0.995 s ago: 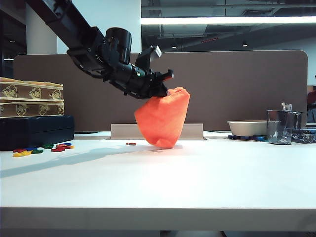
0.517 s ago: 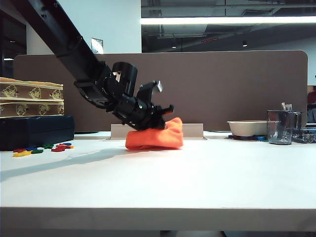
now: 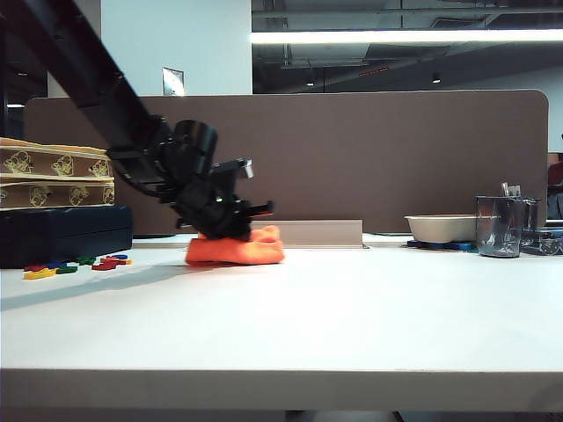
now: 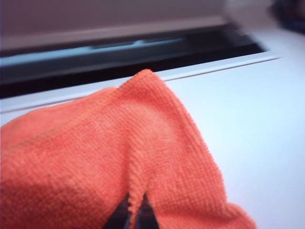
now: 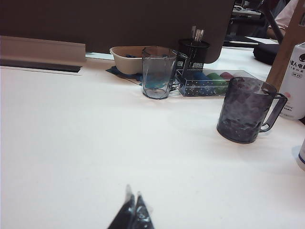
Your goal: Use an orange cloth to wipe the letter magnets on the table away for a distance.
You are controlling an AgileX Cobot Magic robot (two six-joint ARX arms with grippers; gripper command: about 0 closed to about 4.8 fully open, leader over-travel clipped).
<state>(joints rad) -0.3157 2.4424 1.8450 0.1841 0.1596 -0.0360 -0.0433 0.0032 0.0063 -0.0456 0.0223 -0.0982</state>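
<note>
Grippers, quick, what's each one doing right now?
Left gripper: shut on the cloth, on the table.
Right gripper: shut, empty.

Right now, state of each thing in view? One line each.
Bright orange fluffy microfibre cloth: bunched, lying on the pale table.
Left gripper: shut on the cloth, low at the table.
Small coloured plastic letter magnets: clustered, apart from the cloth.
Right gripper: shut, empty.
Grey handled mug: upright.
Clear glass tumbler: upright.
</note>
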